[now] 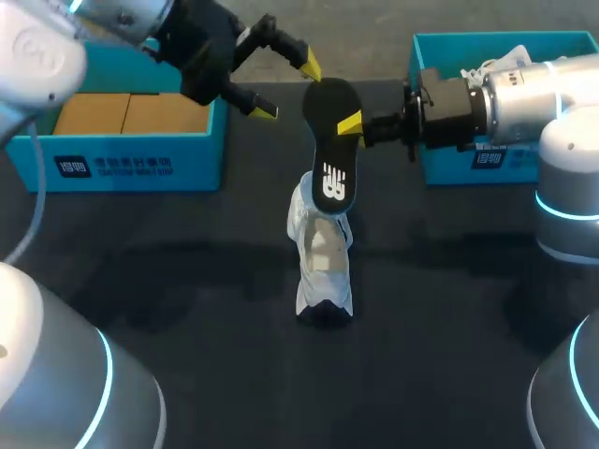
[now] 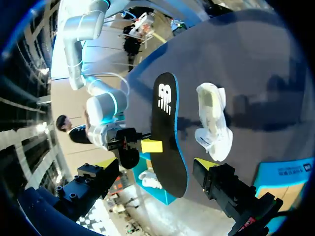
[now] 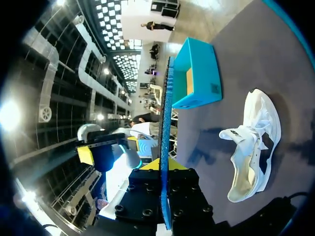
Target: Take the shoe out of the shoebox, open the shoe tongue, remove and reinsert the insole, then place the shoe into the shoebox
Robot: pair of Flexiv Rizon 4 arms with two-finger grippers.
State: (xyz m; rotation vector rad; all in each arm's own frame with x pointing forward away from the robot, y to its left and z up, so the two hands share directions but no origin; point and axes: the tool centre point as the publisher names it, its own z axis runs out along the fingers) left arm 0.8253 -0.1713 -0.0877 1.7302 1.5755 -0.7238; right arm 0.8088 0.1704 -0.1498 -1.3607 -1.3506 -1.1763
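A white shoe (image 1: 323, 271) lies on the dark table in the middle, opening upward. Above it hangs the black insole (image 1: 334, 140), blue underneath, with my right gripper (image 1: 352, 126) shut on its edge from the right. In the right wrist view the insole (image 3: 165, 123) stands edge-on between that gripper's (image 3: 165, 169) fingers, and the shoe (image 3: 251, 147) lies beside it on the table. My left gripper (image 1: 289, 87) is open just left of the insole's far end. In the left wrist view the insole (image 2: 167, 132) spans the gap ahead of its (image 2: 156, 167) fingers, clear of both, with the shoe (image 2: 214, 120) beyond.
A blue shoebox (image 1: 131, 150) with a cardboard-coloured inside stands at the back left under my left arm. A second blue box (image 1: 449, 56) at the back right holds another white shoe (image 1: 501, 61). The blue box (image 3: 199, 73) shows past the insole.
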